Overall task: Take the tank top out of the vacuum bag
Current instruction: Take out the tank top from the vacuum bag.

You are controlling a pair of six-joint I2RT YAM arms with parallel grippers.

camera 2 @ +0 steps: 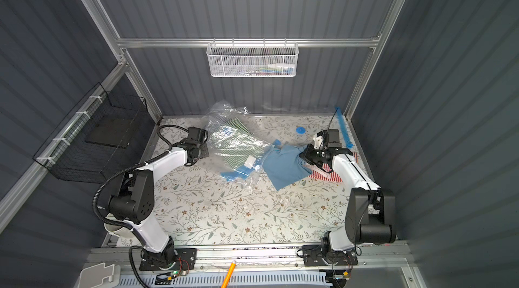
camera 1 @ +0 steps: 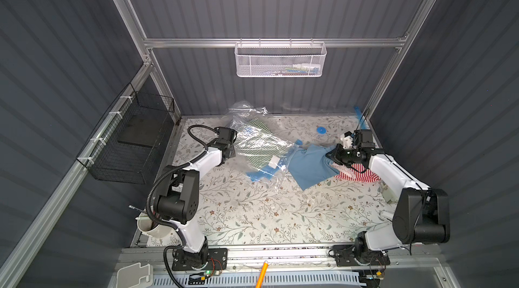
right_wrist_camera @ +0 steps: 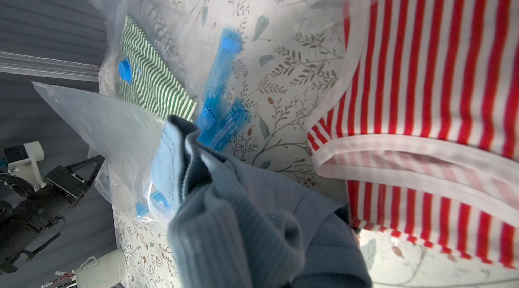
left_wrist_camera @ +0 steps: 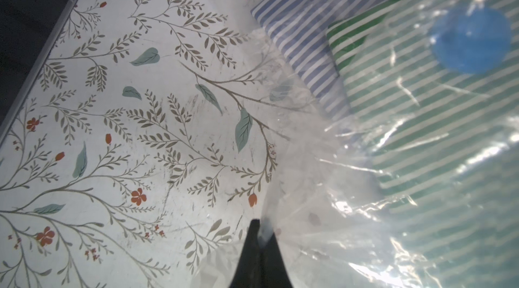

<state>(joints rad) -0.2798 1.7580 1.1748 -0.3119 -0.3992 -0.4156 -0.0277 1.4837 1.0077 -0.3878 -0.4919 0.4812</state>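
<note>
Pressed together, the jaws of our left gripper [left_wrist_camera: 259, 240] pinched a crumpled edge of the clear vacuum bag [left_wrist_camera: 351, 216], with the film caught between the two black tips. Our right gripper [camera 1: 332, 157] was closed as well, on a bunched fold of the tank top [camera 1: 309, 170].

We saw the tank top as a plain blue ribbed knit with a lighter stitched hem. It was gathered at the right jaws and spread flat from them onto the floral table [camera 1: 252, 210]. In both top views it lay almost wholly outside the vacuum bag. Only the corner farthest from the right jaws reached the bag's mouth, beside the blue zip seal [camera 1: 259, 174]. Whether that corner sat inside the film or on it we could not tell.

In the right wrist view the tank top [right_wrist_camera: 238, 230] covered the right fingertips entirely, so the grip itself was hidden there. In the top views the left jaws showed only as a dark shape at the bag's edge. Wrinkled film blurred the green-striped garment [left_wrist_camera: 421, 132] and the blue-striped garment [left_wrist_camera: 303, 33] inside the bag, near its blue valve [left_wrist_camera: 471, 39].

The tank top lay well apart from the left jaws, across the bag from them. A red-and-white striped garment [right_wrist_camera: 449, 76] lay just beside the right jaws, partly under that arm.
</note>
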